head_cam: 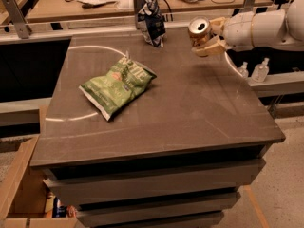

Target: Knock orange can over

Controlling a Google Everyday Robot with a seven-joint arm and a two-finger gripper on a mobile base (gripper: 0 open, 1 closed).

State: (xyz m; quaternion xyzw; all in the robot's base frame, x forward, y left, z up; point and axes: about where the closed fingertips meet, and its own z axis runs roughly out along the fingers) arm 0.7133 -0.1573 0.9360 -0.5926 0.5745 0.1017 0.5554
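The orange can (199, 28) is at the table's far right, tilted so that its silver top and pull tab face the camera. My gripper (205, 36) reaches in from the right on a white arm (266, 28). Its cream fingers (209, 48) sit on either side of the can and hold it. The can's base is lifted clear of the table.
A green chip bag (118, 82) lies left of the middle of the grey table (190, 113). A dark blue-and-white snack bag (151, 22) stands at the far edge. Two small clear bottles (260, 71) stand on a ledge at the right. A cardboard box (19, 184) sits at the lower left.
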